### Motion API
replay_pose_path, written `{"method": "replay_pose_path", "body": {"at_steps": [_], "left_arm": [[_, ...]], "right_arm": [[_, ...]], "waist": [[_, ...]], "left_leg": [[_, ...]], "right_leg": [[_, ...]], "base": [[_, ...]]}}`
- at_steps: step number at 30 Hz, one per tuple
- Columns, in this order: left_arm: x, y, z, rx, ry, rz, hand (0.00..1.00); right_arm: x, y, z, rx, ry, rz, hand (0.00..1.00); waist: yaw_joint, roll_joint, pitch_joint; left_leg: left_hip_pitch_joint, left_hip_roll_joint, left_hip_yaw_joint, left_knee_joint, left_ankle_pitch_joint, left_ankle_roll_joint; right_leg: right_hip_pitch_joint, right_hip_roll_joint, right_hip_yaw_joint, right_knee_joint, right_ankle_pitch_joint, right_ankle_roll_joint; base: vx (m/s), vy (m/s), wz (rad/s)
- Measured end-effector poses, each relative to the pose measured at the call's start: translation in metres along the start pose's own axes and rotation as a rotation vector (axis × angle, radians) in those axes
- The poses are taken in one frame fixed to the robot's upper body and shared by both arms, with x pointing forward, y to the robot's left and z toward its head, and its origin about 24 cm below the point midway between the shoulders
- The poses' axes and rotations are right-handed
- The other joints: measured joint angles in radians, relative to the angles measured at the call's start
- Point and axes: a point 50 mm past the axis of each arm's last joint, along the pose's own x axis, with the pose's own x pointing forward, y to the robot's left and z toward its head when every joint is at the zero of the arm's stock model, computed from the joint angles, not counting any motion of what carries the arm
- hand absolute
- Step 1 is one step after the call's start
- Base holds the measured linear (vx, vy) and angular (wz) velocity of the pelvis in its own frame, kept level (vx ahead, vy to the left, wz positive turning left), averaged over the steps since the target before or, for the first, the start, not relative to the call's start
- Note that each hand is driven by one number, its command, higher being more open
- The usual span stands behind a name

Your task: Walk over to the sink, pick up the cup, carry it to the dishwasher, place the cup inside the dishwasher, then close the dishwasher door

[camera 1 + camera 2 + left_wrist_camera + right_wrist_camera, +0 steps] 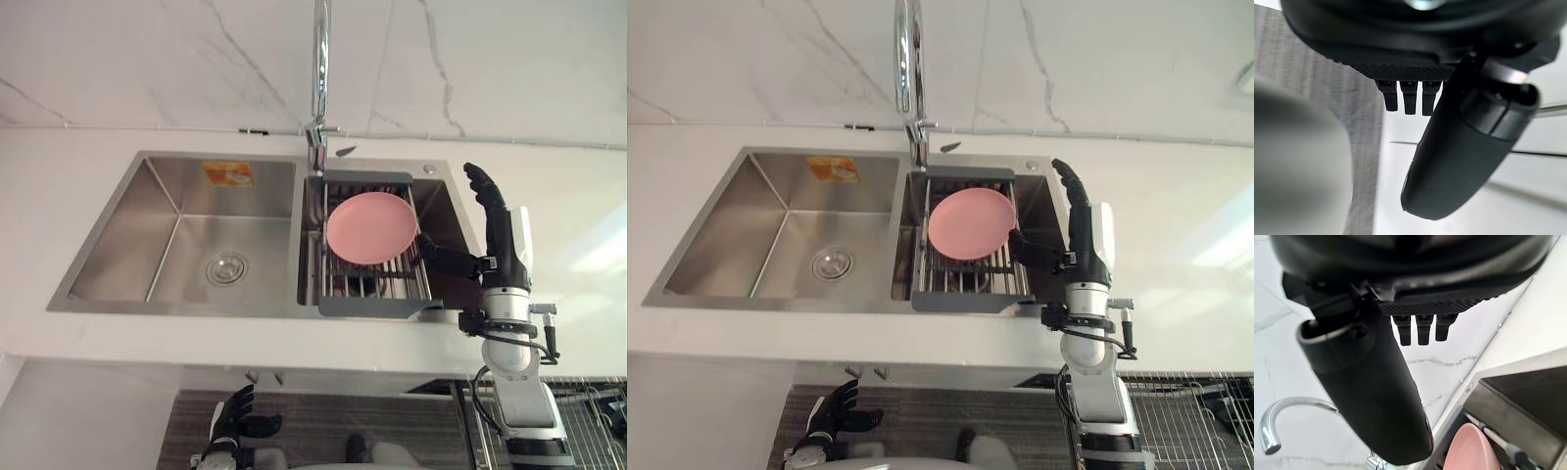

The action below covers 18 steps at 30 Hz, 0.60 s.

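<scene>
1 sink, 2 basins; 1 pink plate leans in 1 rack in R basin, open room in L basin. R hand above sink's R rim, fingers straight, holding nothing. L hand low under counter edge, fingers loose, nothing held.

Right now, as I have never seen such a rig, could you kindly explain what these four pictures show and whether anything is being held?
This is a two-legged humanoid robot with dark, fingered hands. The two wide pictures come from a stereo camera on its head, looking down at a white counter with a steel double sink and a tap. The other two come from cameras on the wrists, each looking along its own hand from very close. In the sink's right basin a rack carries a pink plate. The right hand is raised over the sink's right edge beside the rack, fingers straight, holding nothing. The left hand hangs low below the counter, relaxed and also holding nothing.
</scene>
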Motion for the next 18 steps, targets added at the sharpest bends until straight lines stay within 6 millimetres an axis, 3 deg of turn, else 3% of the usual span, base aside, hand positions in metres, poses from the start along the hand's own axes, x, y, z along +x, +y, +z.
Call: {"method": "replay_pose_path", "body": {"at_steps": [1,2,3,5,8,13,18], "left_arm": [[0.000,0.001,0.000,-0.001,0.008,0.002,0.90],[0.001,-0.001,0.000,0.000,0.009,-0.001,0.90],[0.002,-0.003,0.003,-0.009,0.004,-0.009,0.90],[0.003,0.000,0.007,0.011,-0.010,-0.011,0.90],[0.003,-0.001,0.006,0.010,-0.006,-0.017,0.90],[0.003,0.003,0.004,0.008,0.010,0.002,0.90],[0.002,0.008,-0.001,0.015,0.027,0.020,0.90]], "right_arm": [[0.000,-0.001,0.000,0.001,0.000,-0.005,0.90],[0.000,-0.005,0.000,-0.006,-0.001,-0.017,0.90],[-0.002,-0.005,0.000,0.004,0.008,-0.029,0.90],[-0.004,-0.005,0.001,0.006,0.004,-0.020,0.90],[-0.008,-0.002,-0.002,0.002,0.017,0.023,0.90],[-0.017,0.001,-0.007,-0.014,0.042,0.094,0.90],[-0.026,0.001,-0.018,-0.079,0.078,0.185,0.90]], "waist": [[-0.001,0.000,0.002],[-0.002,0.018,0.005],[0.004,0.009,0.018],[-0.002,-0.012,0.025],[0.003,-0.012,0.026],[0.001,-0.013,0.025],[-0.025,-0.012,0.025]], "left_leg": [[-0.013,0.000,0.000,-0.051,0.004,-0.003],[-0.027,0.004,0.000,-0.209,0.109,-0.004],[-0.012,-0.014,0.000,-0.230,0.136,0.000],[-0.003,-0.050,0.003,-0.264,0.151,0.019],[0.024,-0.080,0.010,-0.290,0.157,0.030],[0.057,-0.086,0.029,-0.356,0.181,0.033],[0.109,-0.088,0.053,-0.460,0.238,0.022]], "right_leg": [[0.002,-0.006,0.004,0.000,0.000,0.001],[0.007,-0.005,0.005,0.000,-0.002,0.011],[0.021,-0.017,0.024,-0.012,-0.011,0.032],[0.028,-0.044,0.045,-0.046,-0.004,0.044],[0.060,-0.069,0.060,-0.094,0.013,0.065],[0.060,-0.073,0.088,-0.111,0.025,0.083],[0.054,-0.067,0.110,-0.111,0.041,0.083]], "base": [[0.11,0.145,-0.14],[0.11,0.217,-0.08],[0.11,0.226,0.02],[0.06,0.156,0.11],[0.04,0.135,0.05],[0.01,0.007,-0.12],[-0.02,-0.041,-0.13]]}}
